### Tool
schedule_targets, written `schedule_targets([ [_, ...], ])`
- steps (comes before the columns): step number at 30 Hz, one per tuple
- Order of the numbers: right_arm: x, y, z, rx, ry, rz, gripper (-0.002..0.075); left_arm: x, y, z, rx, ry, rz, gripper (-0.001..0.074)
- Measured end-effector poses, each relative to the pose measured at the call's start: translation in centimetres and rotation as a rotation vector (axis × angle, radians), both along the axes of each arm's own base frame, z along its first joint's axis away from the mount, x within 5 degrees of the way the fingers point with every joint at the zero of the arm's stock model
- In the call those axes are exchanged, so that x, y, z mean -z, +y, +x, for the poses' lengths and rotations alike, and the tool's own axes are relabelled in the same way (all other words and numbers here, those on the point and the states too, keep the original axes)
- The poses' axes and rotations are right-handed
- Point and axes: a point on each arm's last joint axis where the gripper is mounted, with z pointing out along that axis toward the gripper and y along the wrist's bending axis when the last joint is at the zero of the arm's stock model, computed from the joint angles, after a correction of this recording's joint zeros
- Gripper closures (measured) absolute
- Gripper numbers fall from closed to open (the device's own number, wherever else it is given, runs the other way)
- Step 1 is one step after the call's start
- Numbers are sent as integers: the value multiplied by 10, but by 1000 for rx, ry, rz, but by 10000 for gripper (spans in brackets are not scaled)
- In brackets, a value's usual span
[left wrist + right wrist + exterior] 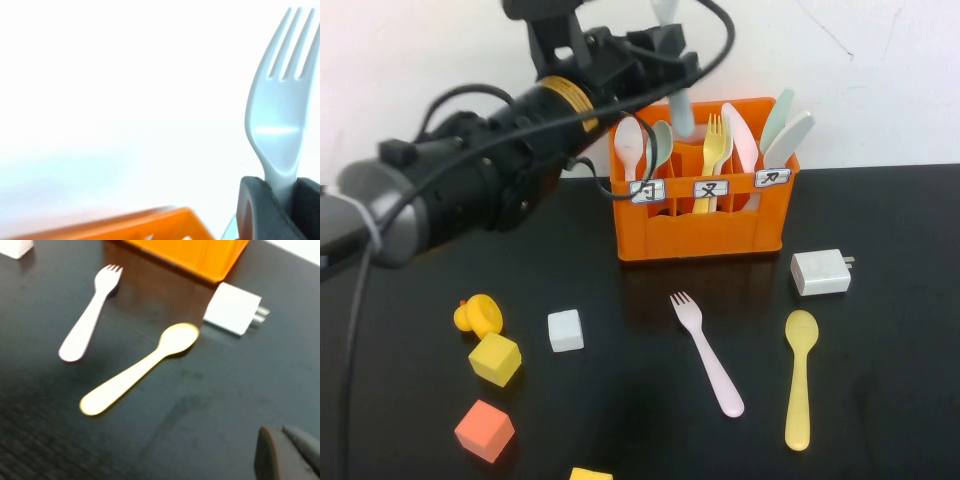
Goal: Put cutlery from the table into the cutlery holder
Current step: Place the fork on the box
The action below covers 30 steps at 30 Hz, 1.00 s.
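Cutlery here is smooth matte plastic in pastel shades: a pale pink fork (708, 354) with short tines and a rounded handle lies flat on the black matte table (880, 210) in front of the cutlery holder (702, 236), and a yellow spoon (800, 378) with an oval bowl lies just beside it on the robot's right, the two apart. A grey-green fork (279, 115) is up in the air above the holder's left rear corner, tines upward, its handle pinched between the dark padded fingers (255, 210) of the left pincer (670, 50), which is narrowed onto it. The right pincer (292, 455) hovers over the table near the spoon, its dark tips pressed together and holding nothing. The holder is an orange crate-like box with slotted walls and three small white labels with black characters on its front; its compartments already hold upright pieces, among them a white spoon (628, 148) and a greenish one on the left, a yellow fork (714, 150) in the middle, and pink, green and pale blades on the right. A white charger block (820, 271) sits near the holder's right front corner, and a small white cube (565, 330), yellow (494, 360) and orange (484, 430) cubes rest on the left part of the table
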Motion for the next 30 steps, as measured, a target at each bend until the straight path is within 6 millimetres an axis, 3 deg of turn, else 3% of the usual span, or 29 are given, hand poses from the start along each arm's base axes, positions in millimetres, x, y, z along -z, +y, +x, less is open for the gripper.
schedule_targets([
  [14,8,-2,0,18,-15,-14,729,70,-20,29,54,-129,65,638],
  [24,9,-2,0,20,-13,-11,729,74,-21,31,40,-257,54,638],
  [30,9,-2,0,20,-13,-11,729,90,-22,36,18,-279,136,638],
])
